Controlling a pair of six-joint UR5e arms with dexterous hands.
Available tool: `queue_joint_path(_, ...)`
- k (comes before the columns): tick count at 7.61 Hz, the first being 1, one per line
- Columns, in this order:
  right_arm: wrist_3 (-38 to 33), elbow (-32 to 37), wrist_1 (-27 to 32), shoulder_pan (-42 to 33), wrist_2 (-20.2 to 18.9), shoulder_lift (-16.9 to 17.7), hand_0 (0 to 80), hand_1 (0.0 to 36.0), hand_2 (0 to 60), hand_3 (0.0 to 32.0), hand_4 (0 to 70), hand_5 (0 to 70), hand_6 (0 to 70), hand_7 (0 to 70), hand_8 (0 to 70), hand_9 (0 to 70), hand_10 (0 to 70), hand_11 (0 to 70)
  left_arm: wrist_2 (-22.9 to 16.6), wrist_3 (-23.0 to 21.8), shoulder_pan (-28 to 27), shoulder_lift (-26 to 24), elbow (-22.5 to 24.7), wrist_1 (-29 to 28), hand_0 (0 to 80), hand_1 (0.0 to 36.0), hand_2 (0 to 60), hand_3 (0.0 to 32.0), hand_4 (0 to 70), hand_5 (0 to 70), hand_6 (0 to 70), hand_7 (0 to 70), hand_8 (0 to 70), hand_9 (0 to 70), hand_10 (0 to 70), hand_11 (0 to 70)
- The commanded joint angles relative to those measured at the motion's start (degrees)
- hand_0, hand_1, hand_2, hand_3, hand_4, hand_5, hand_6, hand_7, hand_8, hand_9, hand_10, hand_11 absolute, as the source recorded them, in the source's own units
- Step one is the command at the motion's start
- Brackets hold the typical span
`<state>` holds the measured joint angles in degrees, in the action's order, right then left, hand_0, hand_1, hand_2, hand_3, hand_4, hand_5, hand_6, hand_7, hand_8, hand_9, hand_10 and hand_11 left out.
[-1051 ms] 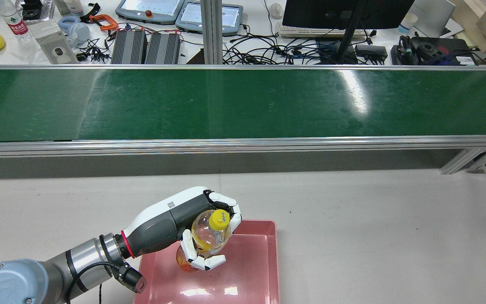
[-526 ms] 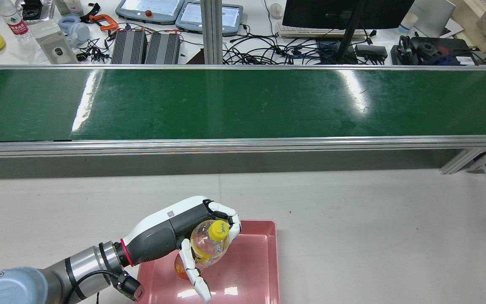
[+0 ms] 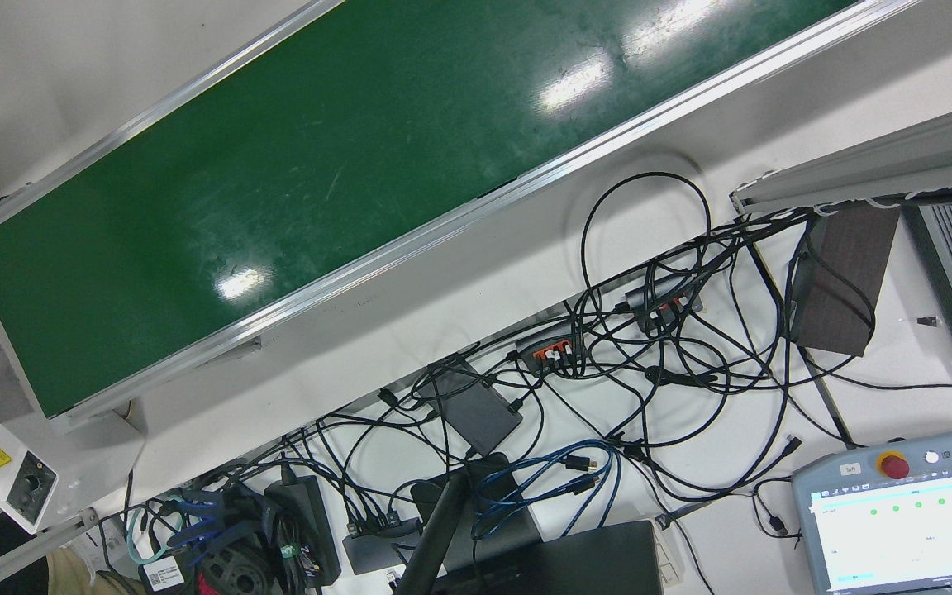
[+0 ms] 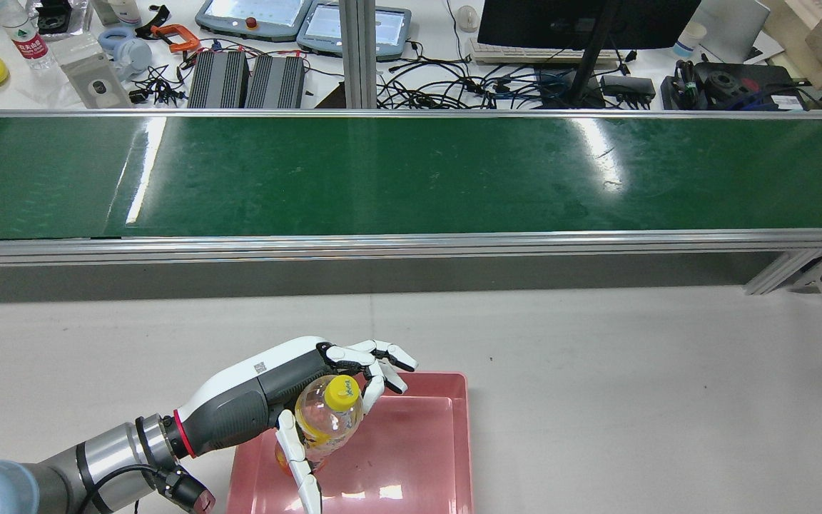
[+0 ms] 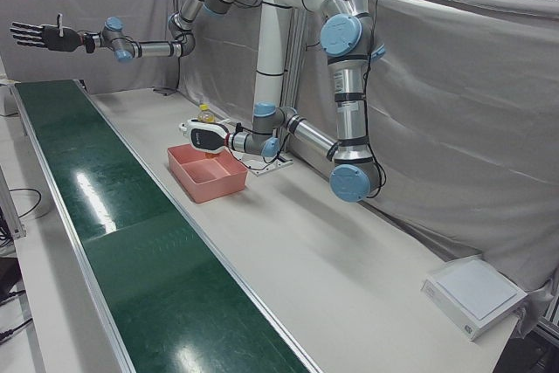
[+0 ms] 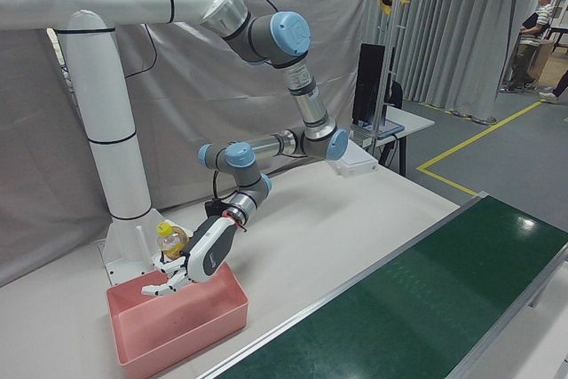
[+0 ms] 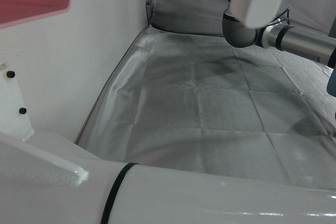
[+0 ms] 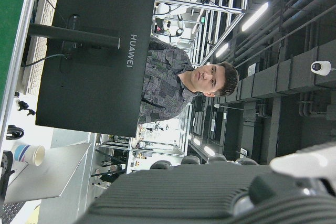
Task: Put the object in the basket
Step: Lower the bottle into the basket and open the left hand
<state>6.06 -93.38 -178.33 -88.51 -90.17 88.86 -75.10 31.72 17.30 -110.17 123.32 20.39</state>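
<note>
Fingers of the left hand spread wide, no grasp; bottle leans against the palm over the near-left part of the pink basket. Release step; next, probably lift clear. One bottle, one basket. Right hand raised far off, fingers splayed, empty.

Pink basket, yellow-capped, seemingly clear bottle

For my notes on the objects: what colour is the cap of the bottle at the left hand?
Yellow; the cap shows best in the rear view.
</note>
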Motion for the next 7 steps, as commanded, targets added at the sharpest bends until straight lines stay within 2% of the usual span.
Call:
queue_joint_path(1, -0.1, 0.0, 0.0, 0.0, 0.0, 0.0, 0.0, 0.0, 0.0, 0.0, 0.0, 0.0, 0.0, 0.0, 0.0, 0.0, 0.0, 0.0, -0.4, -0.1, -0.2, 0.5, 0.3, -1.1, 77.3, 12.6, 0.0, 0.0, 0.0, 15.8, 0.4, 8.9, 1.2, 2.3, 9.1, 15.8)
queue_joint_path(2, -0.1, 0.0, 0.0, 0.0, 0.0, 0.0, 0.0, 0.0, 0.0, 0.0, 0.0, 0.0, 0.0, 0.0, 0.0, 0.0, 0.0, 0.0, -0.4, -0.2, -0.2, 0.5, 0.3, -1.5, 78.6, 13.6, 0.0, 0.0, 0.0, 6.1, 0.0, 5.7, 0.0, 0.0, 2.5, 6.4)
queue_joint_path(4, 0.0, 0.0, 0.0, 0.0, 0.0, 0.0, 0.0, 0.0, 0.0, 0.0, 0.0, 0.0, 0.0, 0.0, 0.0, 0.0, 0.0, 0.0, -0.4, -0.2, -0.1, 0.5, 0.5, -1.5, 77.5, 13.7, 0.0, 0.0, 0.0, 0.0, 0.0, 4.7, 0.0, 0.0, 1.5, 5.0)
queue_joint_path(7, 0.0, 0.0, 0.0, 0.0, 0.0, 0.0, 0.0, 0.0, 0.0, 0.0, 0.0, 0.0, 0.0, 0.0, 0.0, 0.0, 0.0, 0.0, -0.4, -0.4, -0.1, 0.1, 0.5, -1.5, 79.1, 14.0, 0.0, 0.0, 0.0, 0.0, 0.0, 4.6, 0.0, 0.0, 1.3, 4.8)
